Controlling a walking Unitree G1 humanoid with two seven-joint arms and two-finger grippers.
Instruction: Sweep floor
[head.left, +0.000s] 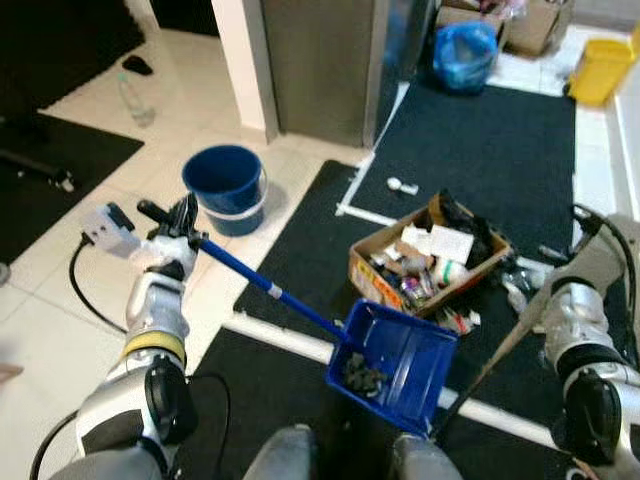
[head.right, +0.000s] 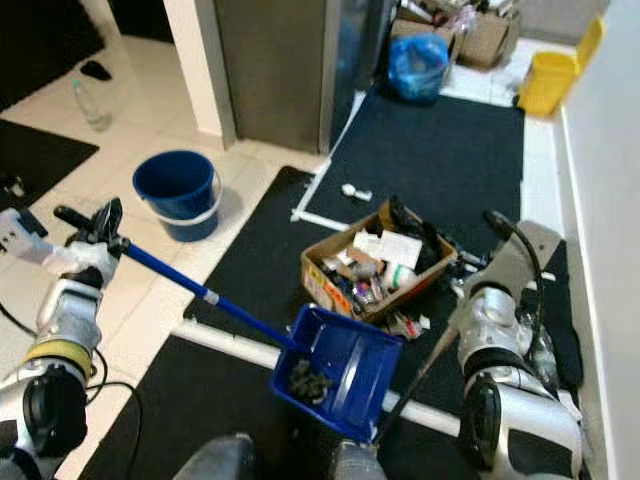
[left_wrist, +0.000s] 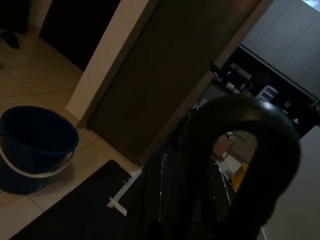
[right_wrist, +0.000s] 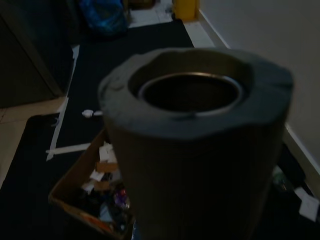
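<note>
The left tool (head.left: 178, 222) gripped the blue dustpan (head.left: 392, 362) handle — debris sat inside, lower centre. Tilting risked spilling it; the right tool held a stick angled down towards the dustpan.

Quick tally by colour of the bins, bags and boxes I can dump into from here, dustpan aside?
Blue: 2, the bucket and the plastic bag
Yellow: 1, the bin
Brown: 3, the cardboard box of clutter and two more at the back by the blue bag
Total: 6
</note>
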